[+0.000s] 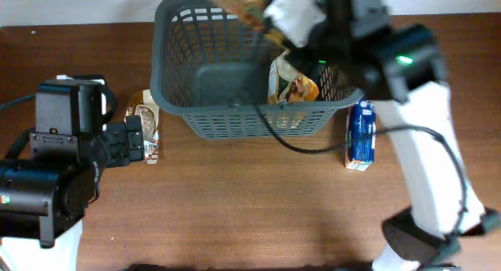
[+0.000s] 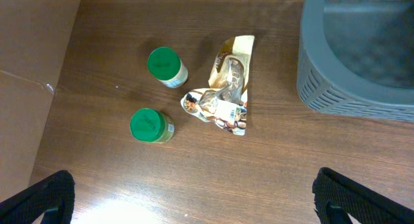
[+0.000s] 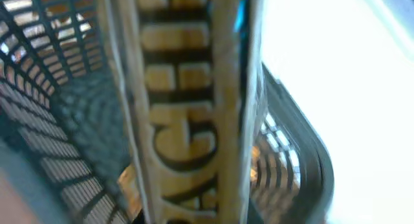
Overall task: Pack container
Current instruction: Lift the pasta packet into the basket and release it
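Note:
The container, a large dark grey slotted basket (image 1: 235, 118), stands at the back middle of the table; it also shows in the left wrist view (image 2: 349, 88) and the right wrist view (image 3: 58, 120). My right gripper (image 1: 270, 24) is shut on a clear plastic packet of spaghetti (image 1: 239, 3), held tilted over the basket's far side; the packet fills the right wrist view (image 3: 187, 107). A yellow packet (image 1: 293, 87) lies inside the basket at the right. My left gripper (image 2: 194, 204) is open and empty above the table left of the basket.
A crumpled beige packet (image 2: 226, 98) lies left of the basket. Two green-lidded jars (image 2: 165, 65) (image 2: 150, 125) stand to its left. A blue carton (image 1: 361, 134) lies right of the basket. The table's left edge runs close to the jars.

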Action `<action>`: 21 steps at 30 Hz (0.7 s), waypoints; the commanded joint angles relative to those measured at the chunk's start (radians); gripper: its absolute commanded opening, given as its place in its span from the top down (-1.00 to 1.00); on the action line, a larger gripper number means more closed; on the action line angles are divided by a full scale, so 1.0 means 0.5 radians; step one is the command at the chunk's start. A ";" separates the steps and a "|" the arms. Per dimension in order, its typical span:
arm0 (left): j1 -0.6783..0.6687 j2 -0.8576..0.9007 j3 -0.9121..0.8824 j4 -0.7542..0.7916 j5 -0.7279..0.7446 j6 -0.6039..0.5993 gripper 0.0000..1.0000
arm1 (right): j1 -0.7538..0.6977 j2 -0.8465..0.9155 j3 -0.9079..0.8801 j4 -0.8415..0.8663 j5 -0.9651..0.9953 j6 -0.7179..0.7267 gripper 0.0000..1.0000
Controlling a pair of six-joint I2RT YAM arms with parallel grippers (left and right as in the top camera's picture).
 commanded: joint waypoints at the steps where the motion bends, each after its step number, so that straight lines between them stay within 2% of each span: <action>1: 0.011 0.001 -0.005 0.004 -0.021 0.002 -0.99 | 0.008 0.156 0.028 0.210 0.011 -0.320 0.92; 7: 0.011 0.001 -0.005 0.004 -0.021 0.002 -0.99 | -0.043 0.555 0.028 0.275 0.038 -0.356 0.92; 13: 0.011 0.001 -0.005 0.004 -0.021 0.003 -0.99 | -0.098 0.809 0.028 0.278 0.018 -0.356 0.92; 18: 0.011 0.001 -0.005 0.004 -0.021 0.003 -0.98 | -0.101 1.024 0.028 0.267 -0.019 -0.356 0.56; 21: 0.011 0.001 -0.005 0.004 -0.021 0.003 -0.98 | -0.101 1.094 0.028 0.226 -0.018 -0.355 0.49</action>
